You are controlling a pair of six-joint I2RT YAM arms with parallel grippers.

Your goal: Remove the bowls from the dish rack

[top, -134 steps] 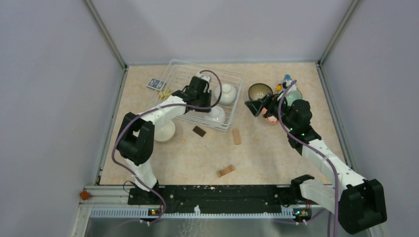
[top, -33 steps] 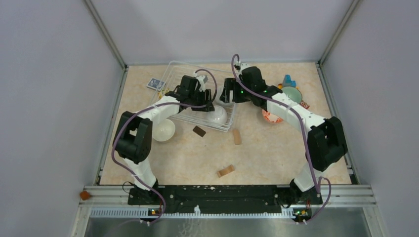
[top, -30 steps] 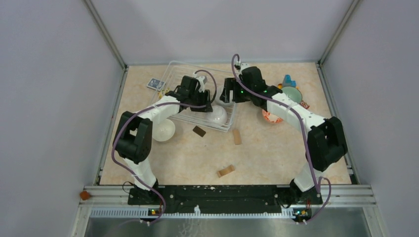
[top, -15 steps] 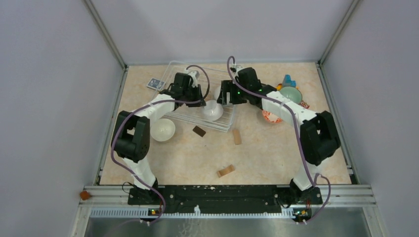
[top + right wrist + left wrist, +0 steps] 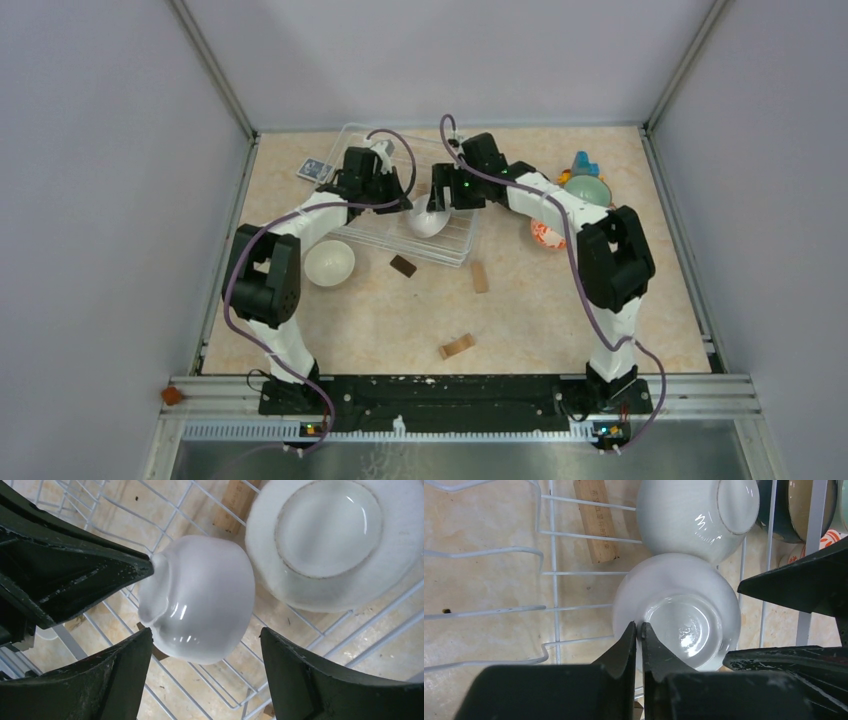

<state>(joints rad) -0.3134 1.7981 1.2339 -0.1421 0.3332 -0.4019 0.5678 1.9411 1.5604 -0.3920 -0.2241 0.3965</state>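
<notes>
Where the two arms meet over the rack (image 5: 553, 555), a white wire grid with low sides on a beige marbled table (image 5: 560, 320), the stock reads thus. Bowl (image 5: 676, 612): round, glossy white ceramic, in the rack by its near edge, foot side toward the left gripper (image 5: 638, 627). Left gripper: black tapered fingers set together, tips at that bowl, though whether they hold any of it between them is hard to make out. Right gripper (image 5: 205, 635): jaws wide apart, one finger on each side of the same bowl. Second bowl (image 5: 691, 515): white, tipped, foot ring edged brown, just beside the first. Wood block (image 5: 595, 522): pale, oblong, seen through the wires.
</notes>
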